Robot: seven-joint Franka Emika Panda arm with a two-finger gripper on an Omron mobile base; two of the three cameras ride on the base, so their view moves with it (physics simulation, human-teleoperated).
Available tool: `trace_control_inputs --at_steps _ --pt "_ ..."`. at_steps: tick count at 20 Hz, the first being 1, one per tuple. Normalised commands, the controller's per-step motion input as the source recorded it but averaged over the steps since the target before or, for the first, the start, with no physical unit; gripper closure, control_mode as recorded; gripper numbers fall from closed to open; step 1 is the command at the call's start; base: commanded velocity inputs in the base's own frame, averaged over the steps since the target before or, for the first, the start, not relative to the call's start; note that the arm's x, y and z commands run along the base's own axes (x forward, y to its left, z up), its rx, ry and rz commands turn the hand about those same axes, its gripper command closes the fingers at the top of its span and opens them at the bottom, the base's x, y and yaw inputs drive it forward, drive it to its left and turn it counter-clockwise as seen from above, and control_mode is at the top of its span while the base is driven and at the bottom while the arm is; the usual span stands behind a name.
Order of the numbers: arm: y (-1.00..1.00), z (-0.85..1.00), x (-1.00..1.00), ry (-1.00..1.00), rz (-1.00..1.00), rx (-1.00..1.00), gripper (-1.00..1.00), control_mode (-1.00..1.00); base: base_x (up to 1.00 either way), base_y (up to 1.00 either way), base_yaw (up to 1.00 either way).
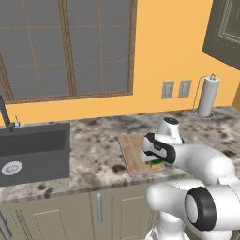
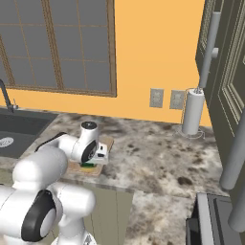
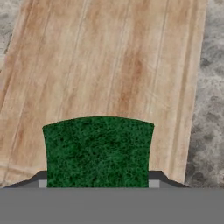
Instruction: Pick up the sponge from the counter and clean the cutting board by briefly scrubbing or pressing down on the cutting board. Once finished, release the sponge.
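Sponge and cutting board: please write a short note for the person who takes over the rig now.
Gripper: shut on the sponge, green side facing the hand camera.
Sponge: over the cutting board, near its front end; contact cannot be confirmed.
Cutting board: flat on the counter, right of the sink.
Done: sponge picked up and brought to the board.
Left: press or scrub briefly, then release the sponge.

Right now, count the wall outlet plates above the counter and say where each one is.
2: side by side on the orange wall, between the window and the paper towel roll: left outlet plate, right outlet plate.
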Motion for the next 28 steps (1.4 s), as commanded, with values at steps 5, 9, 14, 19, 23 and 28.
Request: trace_control_inputs --at_steps 5,9,14,19,23,28 --pt "0.44 -0.42 0.04 0.0 0.0 0.0 1.0 -1.0 0.0 0.0 0.0" --pt "0.48 -0.49 0.0 0.0 0.0 0.0 1.0 -1.0 0.0 0.0 0.0" --pt "0.62 -0.29 0.07 0.0 0.0 0.0 1.0 -1.0 0.0 0.0 0.0" --pt "0.74 -0.08 0.05 0.0 0.0 0.0 1.0 -1.0 0.0 0.0 0.0" --pt "0.58 0.0 0.0 0.0 0.0 0.0 1.0 -1.0 0.0 0.0 0.0" --pt "0.06 0.12 -0.11 0.0 0.0 0.0 1.0 -1.0 0.0 0.0 0.0"
